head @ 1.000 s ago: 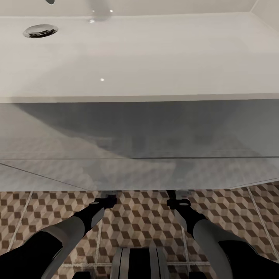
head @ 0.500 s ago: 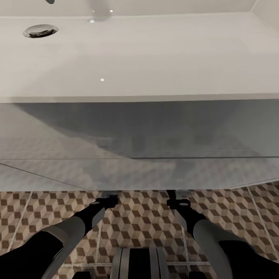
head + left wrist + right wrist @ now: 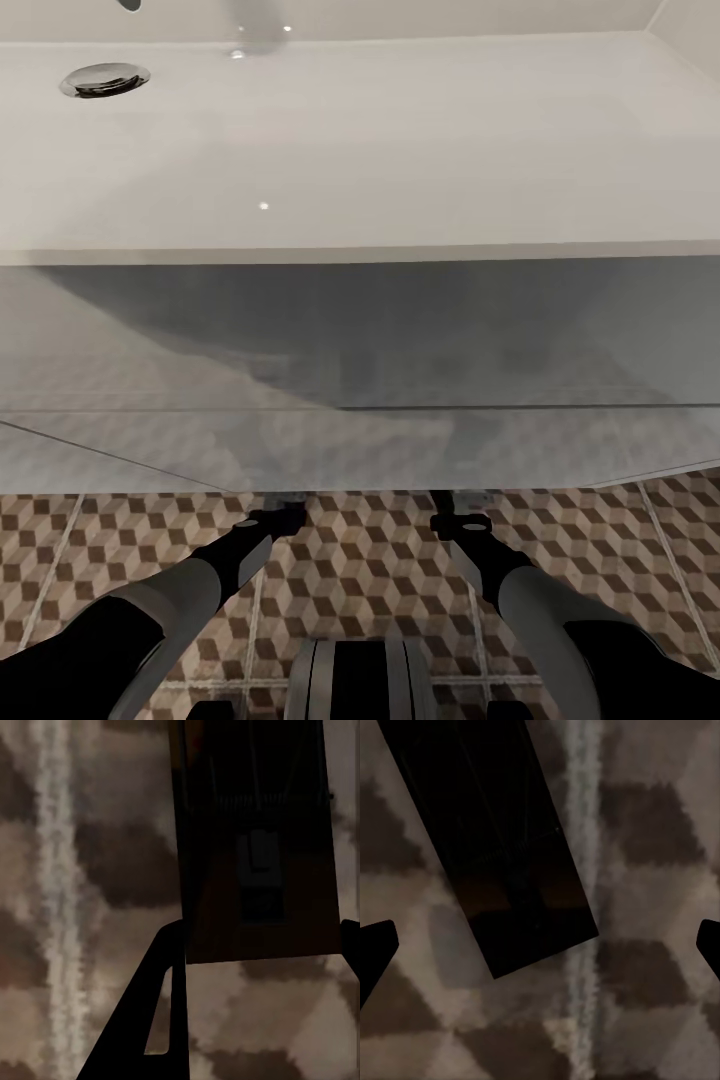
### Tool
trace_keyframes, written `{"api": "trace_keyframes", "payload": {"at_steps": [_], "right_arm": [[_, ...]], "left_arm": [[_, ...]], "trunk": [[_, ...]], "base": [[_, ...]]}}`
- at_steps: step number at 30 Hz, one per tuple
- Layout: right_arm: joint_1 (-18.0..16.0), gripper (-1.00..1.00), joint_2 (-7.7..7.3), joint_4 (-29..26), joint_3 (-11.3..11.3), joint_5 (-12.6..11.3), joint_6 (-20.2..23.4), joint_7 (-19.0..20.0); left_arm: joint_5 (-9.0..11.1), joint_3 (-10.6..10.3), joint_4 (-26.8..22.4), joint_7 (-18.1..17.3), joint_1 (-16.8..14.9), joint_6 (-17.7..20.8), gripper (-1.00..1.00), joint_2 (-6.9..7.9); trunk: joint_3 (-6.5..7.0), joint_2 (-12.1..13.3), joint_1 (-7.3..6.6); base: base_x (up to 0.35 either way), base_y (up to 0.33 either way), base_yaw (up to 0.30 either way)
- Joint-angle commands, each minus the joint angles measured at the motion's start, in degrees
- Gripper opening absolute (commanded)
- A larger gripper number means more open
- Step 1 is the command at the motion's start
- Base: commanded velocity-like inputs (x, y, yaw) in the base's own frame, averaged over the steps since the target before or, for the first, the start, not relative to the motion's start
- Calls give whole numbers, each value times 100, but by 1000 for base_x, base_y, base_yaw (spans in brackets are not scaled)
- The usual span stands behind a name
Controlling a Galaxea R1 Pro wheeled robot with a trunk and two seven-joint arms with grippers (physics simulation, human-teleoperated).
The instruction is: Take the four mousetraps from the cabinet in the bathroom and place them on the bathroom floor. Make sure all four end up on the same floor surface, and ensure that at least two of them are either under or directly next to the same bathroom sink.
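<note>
- Sink [image 3: 360,150] as landmark: both arms reach under its front edge, low over the bathroom floor [image 3: 380,560].
- Left tool [image 3: 259,967]: fingers closed on one mousetrap [image 3: 255,847] whose long axis runs along the fingers; whether it lies on the tiles is unclear.
- Right tool [image 3: 540,945]: spread wide, touching nothing; another mousetrap [image 3: 502,862] lies flat, skewed diagonally to its fingers.
- Likely next: keep both arms under the sink.

Cube-pattern floor tiles [image 3: 370,560] w/ pale grout lines. One dark mousetrap [image 3: 255,862] is held in the left gripper; another mousetrap [image 3: 495,847] lies flat, angled, just beside a grout line [image 3: 581,870].
</note>
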Motion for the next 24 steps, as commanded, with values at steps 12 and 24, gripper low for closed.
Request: {"api": "trace_keyframes", "payload": {"at_steps": [12,24], "right_arm": [[1,100,3,-11,-13,43,40,-18],[1,100,7,-11,-16,44,40,-18]], "left_arm": [[41,-55,-22,38,-1,41,-100,-6],[48,-61,-23,-24,-1,59,-100,-1]], "trunk": [[-3,-1,-1],[-3,-1,-1]], "base": [[0,0,0],[0,0,0]]}}
